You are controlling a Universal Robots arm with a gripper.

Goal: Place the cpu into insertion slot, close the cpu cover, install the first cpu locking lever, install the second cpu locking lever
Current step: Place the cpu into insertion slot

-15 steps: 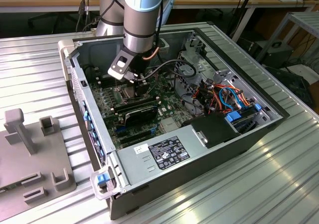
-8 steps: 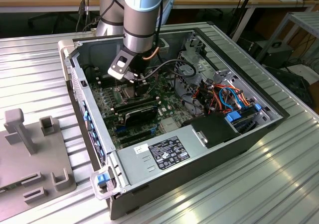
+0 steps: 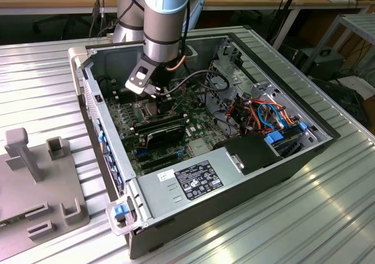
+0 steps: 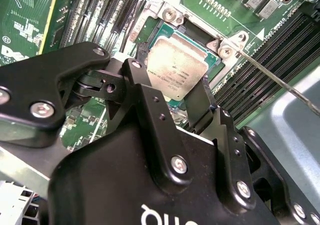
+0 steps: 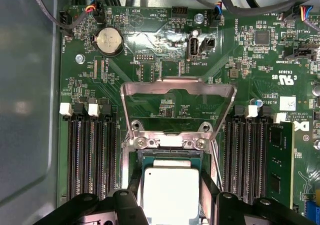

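My gripper (image 4: 172, 87) is shut on the cpu (image 4: 176, 67), a flat silver-beige square held by two opposite edges between the black fingers (image 4: 204, 97). The chip sits low over the insertion slot (image 4: 165, 16), roughly in line with it; I cannot tell whether it is seated. In the first wrist view the cpu (image 5: 170, 192) lies just below the socket's hinge edge (image 5: 170, 142). The cpu cover (image 5: 177, 89) is swung open, lying back over the board. A thin wire locking lever (image 4: 272, 77) stands off beside the socket. In the exterior view the gripper (image 3: 150, 98) reaches down inside the computer case (image 3: 263, 176).
Black memory slots (image 5: 92, 155) flank the socket on both sides, and one holds a memory stick (image 5: 280, 160). A coin battery (image 5: 109, 40) and cables (image 3: 266, 114) lie further off. The case walls (image 3: 96, 117) close in around the arm. A grey fixture (image 3: 41, 176) stands on the table.
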